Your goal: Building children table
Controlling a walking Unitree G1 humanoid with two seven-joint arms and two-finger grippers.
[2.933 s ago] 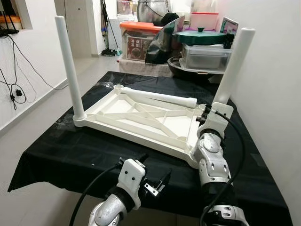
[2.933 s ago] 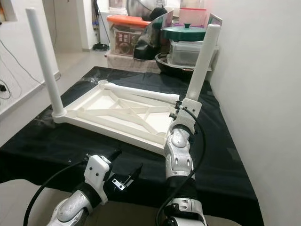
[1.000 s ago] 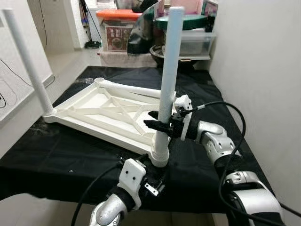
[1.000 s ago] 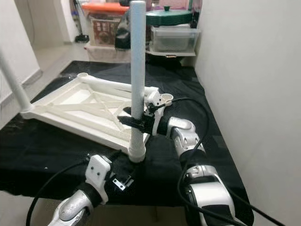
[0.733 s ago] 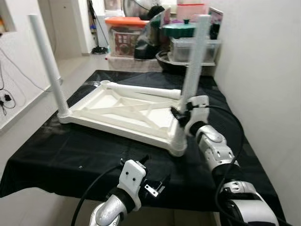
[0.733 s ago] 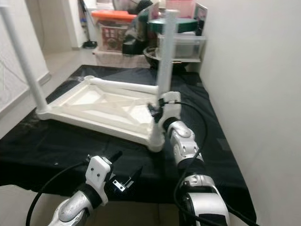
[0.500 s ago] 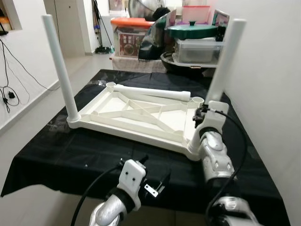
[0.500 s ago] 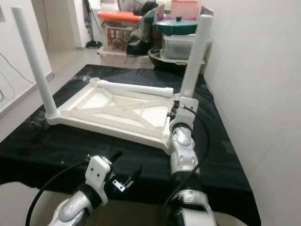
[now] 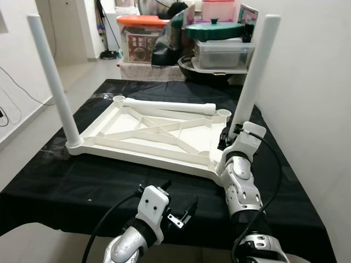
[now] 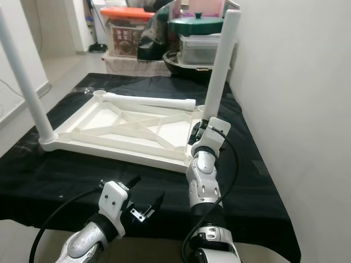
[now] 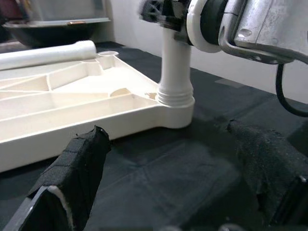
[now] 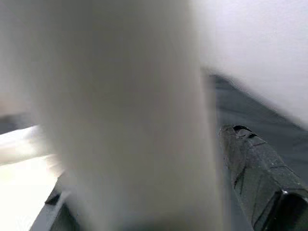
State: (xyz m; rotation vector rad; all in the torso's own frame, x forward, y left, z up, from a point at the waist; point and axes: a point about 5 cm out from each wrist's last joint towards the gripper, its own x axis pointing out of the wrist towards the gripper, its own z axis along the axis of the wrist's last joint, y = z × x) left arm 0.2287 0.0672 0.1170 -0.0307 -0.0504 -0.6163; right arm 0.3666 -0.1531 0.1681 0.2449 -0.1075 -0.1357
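Step in hand: leg-fitting. Upturned white tabletop [image 9: 153, 137] lay on the black-draped surface [image 9: 82, 181]. Right claw [image 9: 229, 138] stood open around the near-right leg [image 9: 253, 71], upright in its socket; left claw [image 9: 178, 211] hung spread, idle. Next, judged: loose leg [image 9: 167, 106] into a far socket. Rear lidded tubs [image 9: 222, 52], contents indistinct

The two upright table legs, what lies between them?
In the left eye view, the upside-down tabletop's ribbed underside spans between the left leg and right leg, a loose leg lying along its far edge.
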